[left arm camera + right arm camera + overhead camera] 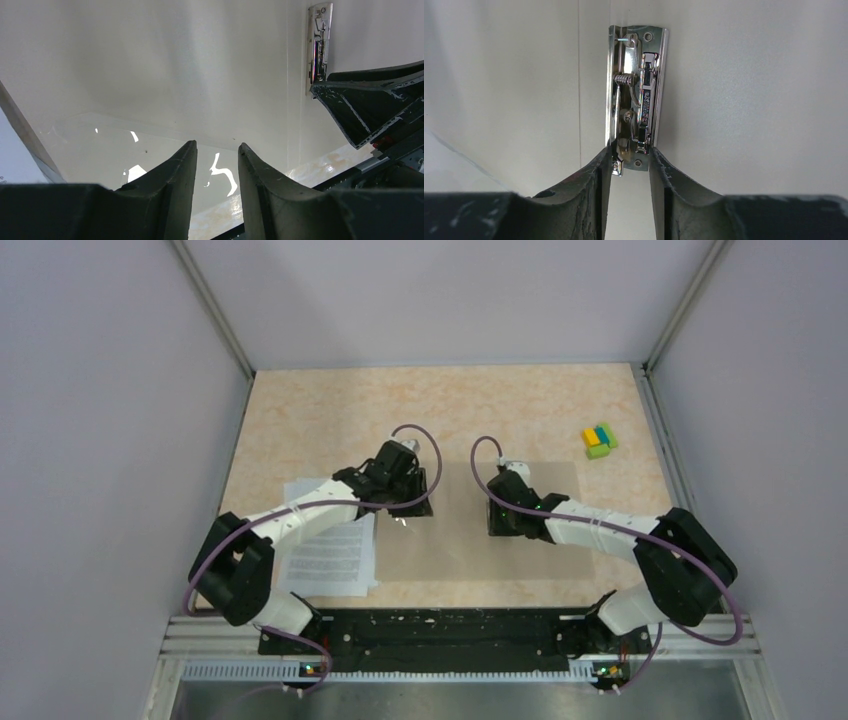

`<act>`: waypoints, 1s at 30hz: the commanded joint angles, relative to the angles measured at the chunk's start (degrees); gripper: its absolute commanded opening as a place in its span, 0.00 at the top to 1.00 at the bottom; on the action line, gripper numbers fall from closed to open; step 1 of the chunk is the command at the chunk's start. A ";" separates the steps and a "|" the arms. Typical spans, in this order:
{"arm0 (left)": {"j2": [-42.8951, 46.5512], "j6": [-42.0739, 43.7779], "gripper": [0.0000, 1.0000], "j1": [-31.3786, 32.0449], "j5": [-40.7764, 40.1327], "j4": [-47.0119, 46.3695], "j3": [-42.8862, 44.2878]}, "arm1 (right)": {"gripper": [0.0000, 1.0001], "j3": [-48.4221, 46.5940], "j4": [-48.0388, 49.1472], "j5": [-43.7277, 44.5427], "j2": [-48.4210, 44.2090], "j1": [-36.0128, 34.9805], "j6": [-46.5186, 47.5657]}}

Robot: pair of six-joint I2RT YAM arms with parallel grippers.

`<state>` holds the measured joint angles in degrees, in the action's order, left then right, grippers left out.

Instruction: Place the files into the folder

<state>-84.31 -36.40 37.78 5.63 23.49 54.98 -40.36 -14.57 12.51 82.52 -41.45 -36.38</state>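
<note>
Beige marbled table (480,400), grey walls (100,390). Folder (452,552) lay open, files (330,562) left. Left gripper (217,149) jaws slightly spread, empty; right gripper (628,152) straddled clip (636,90), grip unclear.

The thin white paper sheets (330,560) carry black text lines; the flat tan cardboard folder (450,550) nearly matches the mottled peach worktop (320,410).

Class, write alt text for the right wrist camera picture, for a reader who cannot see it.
A shiny metal spring clip runs vertically mid-frame, fixed to the pale inside of the folder. The right gripper comes in from the bottom edge, its two dark fingers either side of the clip's lower end; whether they pinch it is unclear.
</note>
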 commanded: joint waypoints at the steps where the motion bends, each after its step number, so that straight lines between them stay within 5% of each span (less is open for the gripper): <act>1: -0.66 -2.02 0.59 0.88 0.64 -3.59 -0.55 | 0.69 0.72 -0.90 2.90 -1.44 0.10 1.09; 18: -2.50 -10.71 0.70 2.75 -7.93 -3.52 -6.73 | 0.72 -0.21 -4.56 -0.61 -8.57 -0.42 1.63; 20: -2.92 -12.55 0.77 3.14 -9.01 -3.47 -7.58 | 0.71 -0.98 -5.19 0.01 -8.34 -1.23 1.40; 30: -5.14 -16.09 0.77 3.63 -12.24 -1.06 -7.73 | 0.79 -2.01 -4.54 3.12 -3.13 -3.09 0.96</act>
<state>-88.62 -50.85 41.12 -4.01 21.56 46.83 -39.88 -19.86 13.58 77.73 -43.83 -35.40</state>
